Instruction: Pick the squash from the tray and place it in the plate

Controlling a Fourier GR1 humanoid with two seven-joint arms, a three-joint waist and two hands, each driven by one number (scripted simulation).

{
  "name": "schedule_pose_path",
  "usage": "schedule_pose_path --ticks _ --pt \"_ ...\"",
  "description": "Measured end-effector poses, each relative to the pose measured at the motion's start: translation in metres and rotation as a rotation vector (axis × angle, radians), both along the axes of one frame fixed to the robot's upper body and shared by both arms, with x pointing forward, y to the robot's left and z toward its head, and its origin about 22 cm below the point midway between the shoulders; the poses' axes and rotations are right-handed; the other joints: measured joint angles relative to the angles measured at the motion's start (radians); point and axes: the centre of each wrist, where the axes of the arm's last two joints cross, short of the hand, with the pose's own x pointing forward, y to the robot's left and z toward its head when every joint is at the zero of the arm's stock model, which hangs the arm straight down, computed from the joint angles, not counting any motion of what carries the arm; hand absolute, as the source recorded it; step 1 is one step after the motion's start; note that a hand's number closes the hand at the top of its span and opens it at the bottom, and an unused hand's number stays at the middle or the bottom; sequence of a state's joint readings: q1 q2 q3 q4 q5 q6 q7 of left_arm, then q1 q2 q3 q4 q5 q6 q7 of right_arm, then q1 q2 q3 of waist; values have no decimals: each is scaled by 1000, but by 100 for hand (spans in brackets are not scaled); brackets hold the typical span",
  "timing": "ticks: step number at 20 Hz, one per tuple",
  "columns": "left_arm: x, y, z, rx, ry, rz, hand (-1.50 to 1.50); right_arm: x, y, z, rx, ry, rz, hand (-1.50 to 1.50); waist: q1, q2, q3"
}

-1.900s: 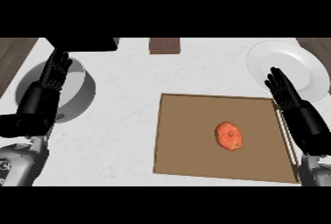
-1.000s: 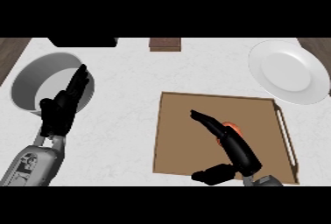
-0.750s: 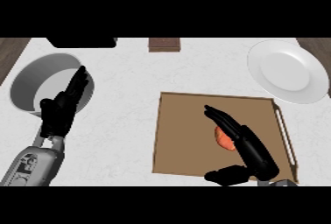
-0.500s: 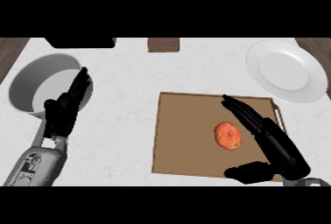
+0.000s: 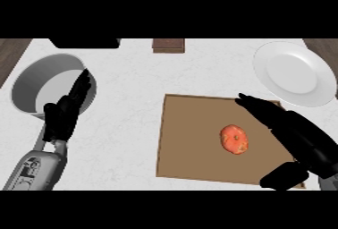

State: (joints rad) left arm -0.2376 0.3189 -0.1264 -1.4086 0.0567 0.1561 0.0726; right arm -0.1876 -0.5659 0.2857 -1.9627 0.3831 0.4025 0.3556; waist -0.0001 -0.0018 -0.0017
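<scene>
An orange squash (image 5: 235, 138) lies on the brown tray (image 5: 191, 138), right of the tray's middle. My right hand (image 5: 297, 138) hovers over the tray's right side, just right of the squash, fingers straight and pointing up-left, thumb low near the tray's front right corner; it holds nothing. The white plate (image 5: 295, 72) sits at the far right, beyond the tray's back right corner. My left hand (image 5: 66, 114) rests open at the left, fingers up, over the rim of a grey bowl.
A grey bowl (image 5: 40, 85) stands at the far left. A black object (image 5: 86, 43) and a small brown block (image 5: 168, 45) lie along the back edge. White counter runs between the bowl and the tray.
My right hand has shifted from over the squash to its right side, uncovering it. The left hand and the squash have stayed put.
</scene>
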Motion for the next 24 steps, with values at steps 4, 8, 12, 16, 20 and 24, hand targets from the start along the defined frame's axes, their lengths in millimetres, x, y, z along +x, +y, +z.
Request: schedule_pose_path --ticks 4,8,12,16,20,24 --pt "3 0 12 1 -10 -3 0 7 9 9 -70 67 -14 -150 3 1 1" --pt "4 0 8 -4 -5 -4 0 19 11 1 -95 117 -21 -150 2 1 1" --pt "7 -9 5 -1 -5 2 0 29 17 -12 -127 149 -20 -150 2 2 1" --pt "9 -8 4 -3 1 0 0 35 24 -30 -192 184 -23 -150 2 2 1" --pt "6 -14 8 -8 -7 -4 0 43 26 -53 -229 208 -19 -150 3 2 2" --pt "7 -9 6 -5 -7 -6 0 46 29 -76 -255 232 -11 -150 3 2 2"
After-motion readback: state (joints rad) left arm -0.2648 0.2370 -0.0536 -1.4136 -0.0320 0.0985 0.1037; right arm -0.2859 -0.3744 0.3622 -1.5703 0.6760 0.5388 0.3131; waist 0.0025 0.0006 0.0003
